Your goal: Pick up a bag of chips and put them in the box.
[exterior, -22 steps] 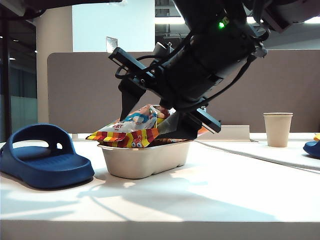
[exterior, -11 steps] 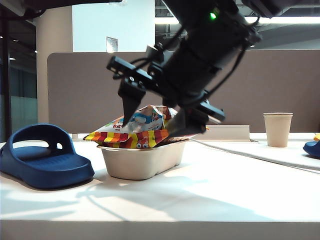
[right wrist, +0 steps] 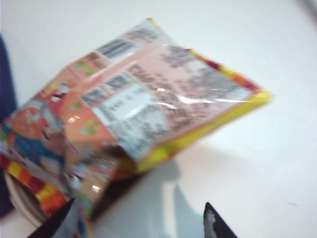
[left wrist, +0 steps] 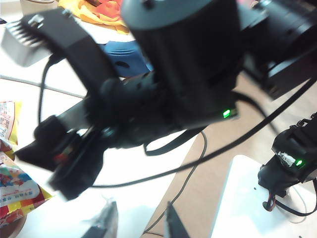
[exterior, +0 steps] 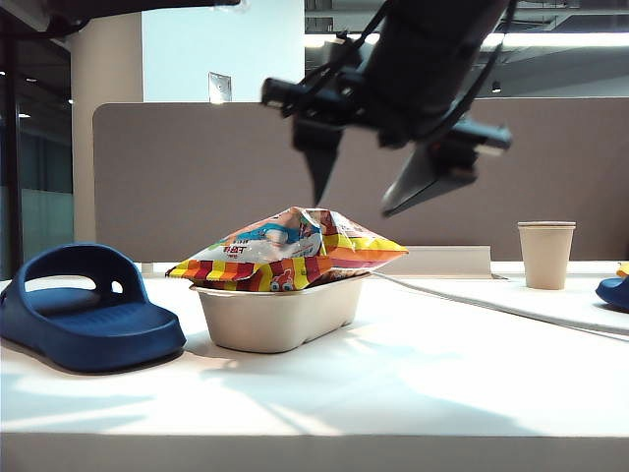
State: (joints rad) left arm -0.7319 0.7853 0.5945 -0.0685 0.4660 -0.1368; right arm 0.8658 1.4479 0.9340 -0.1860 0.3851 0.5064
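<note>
The bag of chips, striped red, orange and yellow, lies across the top of the beige box and overhangs its rim at both ends. My right gripper hangs a short way above the bag, open and empty, touching nothing. In the right wrist view the bag shows its printed back, the box rim peeks out beneath it, and the right gripper has its fingertips wide apart. My left gripper is open and empty over the table edge, off to the side of the bag.
A blue slipper lies left of the box. A beige paper cup stands at the back right, with another blue object at the right edge. A cable runs across the table. The right arm fills the left wrist view.
My right gripper has let go of the bag and risen clear above it, its jaws a little wider. The bag still stands peaked on the box.
</note>
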